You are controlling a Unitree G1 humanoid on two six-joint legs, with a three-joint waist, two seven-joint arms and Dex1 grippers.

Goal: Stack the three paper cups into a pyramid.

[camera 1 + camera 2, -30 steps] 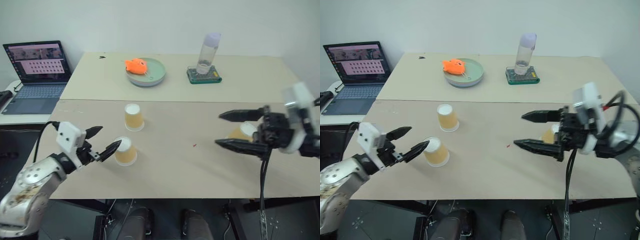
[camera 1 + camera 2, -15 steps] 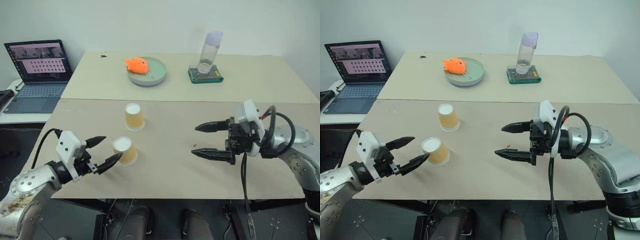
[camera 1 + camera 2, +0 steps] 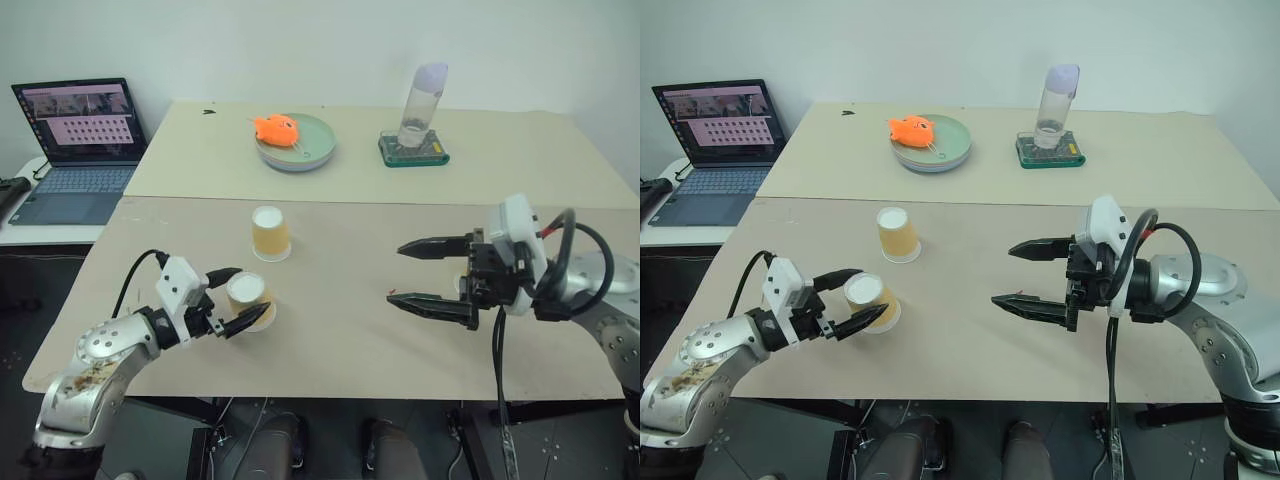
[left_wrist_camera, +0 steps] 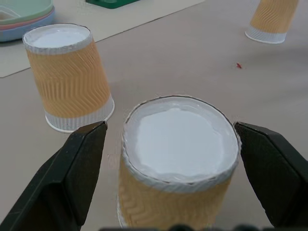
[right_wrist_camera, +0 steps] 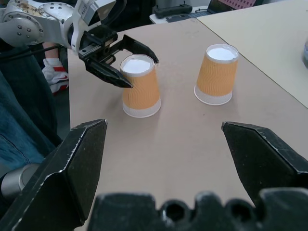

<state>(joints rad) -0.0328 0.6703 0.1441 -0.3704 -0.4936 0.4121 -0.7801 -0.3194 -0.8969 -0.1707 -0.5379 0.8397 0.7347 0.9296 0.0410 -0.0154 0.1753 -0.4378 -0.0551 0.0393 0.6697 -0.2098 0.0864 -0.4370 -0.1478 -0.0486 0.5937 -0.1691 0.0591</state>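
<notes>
Three small tapered tan-orange paper cups with white bases are stood upside down on the beige tabletop, none yet stacked, so the pyramid is judged not begun. The near cup (image 3: 249,300) is found in the lower left of the left eye view, bracketed by the left gripper (image 3: 240,298), whose two black fingers are spread wide to either side of its upper part; in the left wrist view a clear gap is seen between the cup and the left finger, so nothing is pinched. This straddling pose is judged to be preparation for a grasp. The second cup (image 3: 269,233) is placed just above it, left of centre and near but apart, a spacing that could suit the two-cup base row if the pair is brought side by side. The third cup (image 4: 270,20) is seen in the upper right of the left wrist view, well apart from the others. The right gripper (image 3: 432,272) is held above the table at centre right, its jaws spread and empty, apparently kept waiting. A clear bottle with a pale cap (image 3: 420,97) and a green plate (image 3: 316,150) carrying an orange toy (image 3: 272,129) are left at the upper middle, and an open laptop (image 3: 70,150) at the upper left, all clear of the working area.
</notes>
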